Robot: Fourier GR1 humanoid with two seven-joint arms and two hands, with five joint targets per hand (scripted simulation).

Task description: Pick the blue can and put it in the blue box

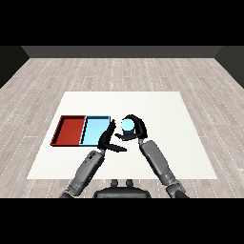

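The blue can (127,125) shows as a light blue round top just right of the light blue tray (95,129). My right hand (137,127) curls round the can, fingers arching over its far side and thumb at its near side. My left hand (107,139) is beside the can on its left, at the tray's right edge, fingers straight and pointing away from me, thumb stretched out to the right below the can. The red tray (69,130) lies left of the blue one.
Both trays sit side by side on the left half of the white table (181,143). Grey wooden floor surrounds the table.
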